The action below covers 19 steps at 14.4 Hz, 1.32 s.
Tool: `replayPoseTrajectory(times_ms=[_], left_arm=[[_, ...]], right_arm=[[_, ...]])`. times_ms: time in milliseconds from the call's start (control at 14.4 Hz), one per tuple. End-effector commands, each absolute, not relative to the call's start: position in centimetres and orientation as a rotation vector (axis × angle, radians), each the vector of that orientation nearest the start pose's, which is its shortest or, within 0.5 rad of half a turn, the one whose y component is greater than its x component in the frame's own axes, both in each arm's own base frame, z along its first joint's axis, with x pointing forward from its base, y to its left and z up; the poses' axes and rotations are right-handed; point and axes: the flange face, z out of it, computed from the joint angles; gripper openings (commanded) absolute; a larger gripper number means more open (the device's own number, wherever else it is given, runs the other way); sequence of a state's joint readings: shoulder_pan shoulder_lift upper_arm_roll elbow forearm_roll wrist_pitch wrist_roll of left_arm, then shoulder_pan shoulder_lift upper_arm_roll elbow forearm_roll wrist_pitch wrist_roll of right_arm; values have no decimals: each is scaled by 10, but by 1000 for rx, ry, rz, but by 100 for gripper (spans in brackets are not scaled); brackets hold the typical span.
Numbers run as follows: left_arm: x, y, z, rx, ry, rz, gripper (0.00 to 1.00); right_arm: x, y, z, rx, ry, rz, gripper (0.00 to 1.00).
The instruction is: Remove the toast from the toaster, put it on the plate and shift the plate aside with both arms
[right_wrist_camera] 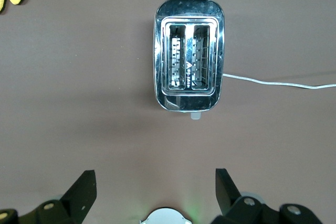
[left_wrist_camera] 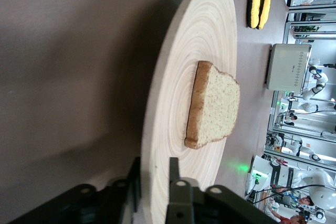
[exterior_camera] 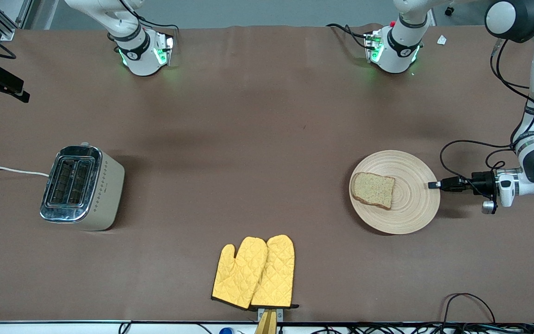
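Note:
The toast (exterior_camera: 373,189), a pale slice with a brown crust, lies flat on the round light-wood plate (exterior_camera: 410,204), toward the plate's side that faces the right arm's end of the table. The plate rests on the table at the left arm's end. My left gripper (exterior_camera: 432,185) is low at the plate's rim, coming in level from the table's end. In the left wrist view the left gripper (left_wrist_camera: 155,163) is slightly open, one finger under the plate (left_wrist_camera: 178,77) and one over it, with the toast (left_wrist_camera: 215,106) farther in. My right gripper (right_wrist_camera: 155,174) hangs wide open and empty, high over the toaster (right_wrist_camera: 189,69).
The steel two-slot toaster (exterior_camera: 79,185) stands at the right arm's end, its white cable (exterior_camera: 7,170) running off the table edge. Two yellow quilted oven mitts (exterior_camera: 255,273) lie near the front edge, nearer the front camera than the plate.

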State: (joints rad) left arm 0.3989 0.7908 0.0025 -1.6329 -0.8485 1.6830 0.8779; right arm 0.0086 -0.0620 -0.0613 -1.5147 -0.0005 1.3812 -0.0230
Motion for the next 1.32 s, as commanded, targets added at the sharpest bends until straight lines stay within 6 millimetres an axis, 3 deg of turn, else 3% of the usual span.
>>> replayPoseTrajectory(times_ms=[0,70,139,279,418,627,905,1045,1254], left_arm=[[594,181,147,2104,-74,-114,52],[593,184,148,2115,-81,-120,80],[590,192,150,2137,-91,-129,100],[603,213,174,2236,-156,-143,100],[617,230,213,2383,-196,-193,100],[639,224,296,2572,-265,-246,100],[656,149,398,2756,-336,-242,100],[656,93,457,2843,-330,-206,100],[636,11,522,2939,-259,-234,100]], right_arm=[[507,-23,670,-3139,32,111,100],[507,-24,670,-3137,34,111,100],[507,-24,669,-3138,35,113,100],[507,-24,670,-3137,34,111,100],[507,-23,670,-3139,32,106,100],[507,-22,670,-3139,27,106,100],[507,-22,670,-3139,27,106,100],[507,-22,671,-3138,27,101,100],[507,-23,671,-3139,32,104,100]])
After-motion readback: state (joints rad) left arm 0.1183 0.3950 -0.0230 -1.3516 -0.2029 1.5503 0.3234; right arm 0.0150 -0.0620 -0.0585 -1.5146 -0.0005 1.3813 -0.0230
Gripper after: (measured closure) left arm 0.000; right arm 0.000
